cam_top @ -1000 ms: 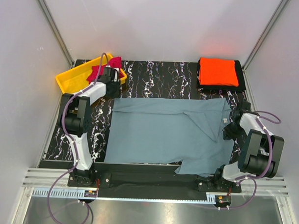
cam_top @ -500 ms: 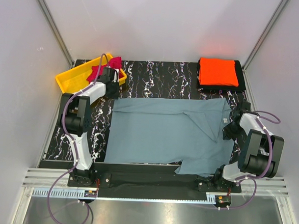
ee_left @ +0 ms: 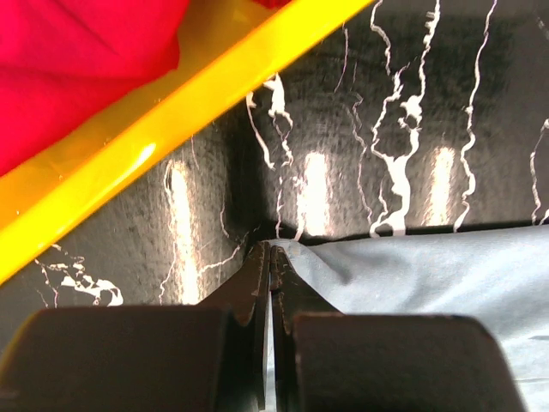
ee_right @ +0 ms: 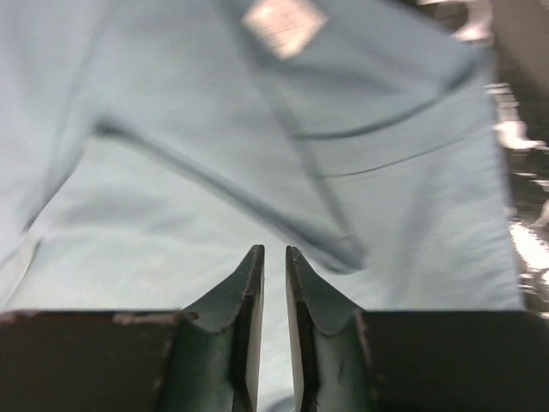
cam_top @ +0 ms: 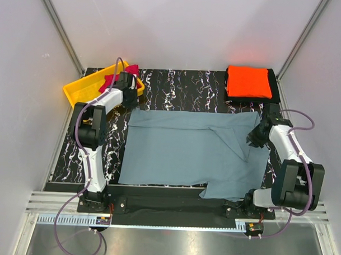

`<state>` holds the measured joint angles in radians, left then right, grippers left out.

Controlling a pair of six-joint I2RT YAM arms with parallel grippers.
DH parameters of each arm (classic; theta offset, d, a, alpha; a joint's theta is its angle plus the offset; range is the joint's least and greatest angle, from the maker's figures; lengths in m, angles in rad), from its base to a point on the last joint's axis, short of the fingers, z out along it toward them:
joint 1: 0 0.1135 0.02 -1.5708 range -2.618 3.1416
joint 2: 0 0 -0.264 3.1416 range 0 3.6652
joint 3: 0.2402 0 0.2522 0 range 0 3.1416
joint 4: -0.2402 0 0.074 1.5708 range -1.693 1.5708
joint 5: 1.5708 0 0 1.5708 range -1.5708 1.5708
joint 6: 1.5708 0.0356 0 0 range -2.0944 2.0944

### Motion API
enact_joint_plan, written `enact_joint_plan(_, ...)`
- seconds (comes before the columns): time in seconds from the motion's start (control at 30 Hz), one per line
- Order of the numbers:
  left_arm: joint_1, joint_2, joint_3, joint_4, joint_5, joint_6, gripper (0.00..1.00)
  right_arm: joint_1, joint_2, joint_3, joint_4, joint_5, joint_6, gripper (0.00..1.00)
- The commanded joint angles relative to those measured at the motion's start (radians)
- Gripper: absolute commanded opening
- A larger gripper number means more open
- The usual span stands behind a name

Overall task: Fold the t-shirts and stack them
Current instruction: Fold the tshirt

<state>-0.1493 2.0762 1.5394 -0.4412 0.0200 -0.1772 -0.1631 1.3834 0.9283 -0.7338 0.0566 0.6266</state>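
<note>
A: Both pincers, how are they?
B: The left pincer (ee_left: 270,251) is closed tight on the corner of the grey-blue shirt (cam_top: 186,150) at its tips; the right pincer (ee_right: 274,253) is slightly apart, holding nothing, the same shirt spread just beneath it

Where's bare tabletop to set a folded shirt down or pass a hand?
Best: the far strip of table between bin and orange shirt, beyond the grey shirt. Also a narrow strip left of the grey shirt, beside the left arm. Crowded: centre under the grey shirt, far-left corner at the left pincer, right edge by the right pincer.
</note>
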Motion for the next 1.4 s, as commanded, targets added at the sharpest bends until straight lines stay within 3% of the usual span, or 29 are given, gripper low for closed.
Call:
enact_joint_plan(0.0, 0.001, 0.015, 0.054, 0.002, -0.015, -0.033, 0.0, 0.077, -0.009, 0.032, -0.013, -0.05, 0.005, 0.24)
enact_joint_plan(0.23, 0.005, 0.01, 0.067, -0.005, -0.109, -0.051, 0.0, 0.094, 0.071, -0.008, -0.003, 0.018, 0.01, 0.24)
enact_joint_plan(0.4, 0.027, 0.012, 0.065, -0.005, -0.111, -0.071, 0.0, 0.091, 0.135, -0.028, -0.03, 0.129, 0.035, 0.21)
enact_joint_plan(0.77, 0.033, 0.025, 0.086, -0.011, -0.108, -0.079, 0.0, 0.089, 0.166, -0.04, -0.012, 0.161, 0.045, 0.2)
enact_joint_plan(0.83, 0.034, 0.019, 0.105, -0.014, -0.066, -0.07, 0.01, 0.089, 0.152, -0.039, 0.002, 0.108, -0.005, 0.22)
enact_joint_plan(0.9, 0.033, -0.017, 0.105, -0.019, -0.052, -0.074, 0.16, 0.089, 0.128, -0.023, 0.013, 0.045, -0.082, 0.24)
enact_joint_plan(1.03, 0.024, -0.109, 0.097, -0.021, 0.017, -0.084, 0.25, 0.091, 0.037, 0.035, 0.025, -0.027, -0.16, 0.31)
enact_joint_plan(1.2, -0.009, -0.261, 0.053, -0.024, 0.131, -0.11, 0.29, 0.091, 0.1, 0.124, 0.155, -0.294, -0.27, 0.47)
enact_joint_plan(1.37, -0.061, -0.379, -0.085, -0.016, 0.236, -0.128, 0.31, 0.091, 0.241, 0.257, 0.152, -0.345, -0.338, 0.5)
